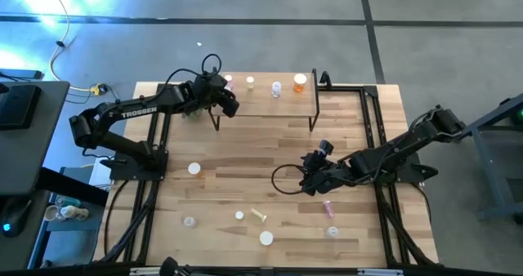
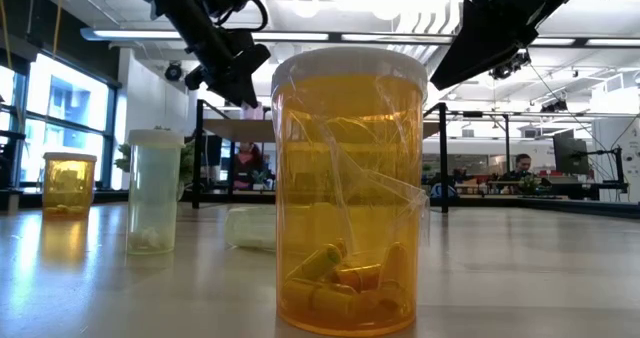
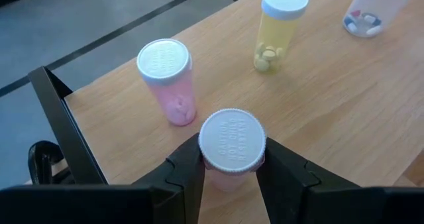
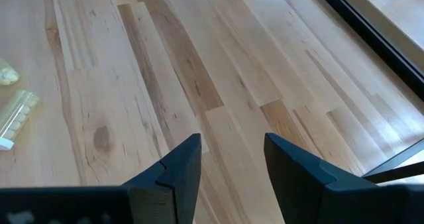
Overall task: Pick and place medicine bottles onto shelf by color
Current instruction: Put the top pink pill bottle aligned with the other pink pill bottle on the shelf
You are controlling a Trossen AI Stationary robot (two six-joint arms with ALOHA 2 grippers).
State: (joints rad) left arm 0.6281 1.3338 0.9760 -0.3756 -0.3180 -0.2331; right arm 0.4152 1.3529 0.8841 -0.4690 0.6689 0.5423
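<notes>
Left wrist view: the left gripper (image 3: 232, 174) clasps a pink bottle (image 3: 232, 148) between its fingers over the shelf (image 3: 331, 118), at the end where a second pink bottle (image 3: 169, 81) stands just beside it. Off the shelf, the right gripper (image 4: 232, 161) hangs parted and empty over the table (image 4: 199, 65).

Between the left gripper's (image 3: 232, 177) matt black plastic fingers a translucent pink plastic bottle (image 3: 232, 151) is showing a ribbed white cap; just beyond it, the shelf's (image 3: 344, 98) light wood is looking smooth.
</notes>
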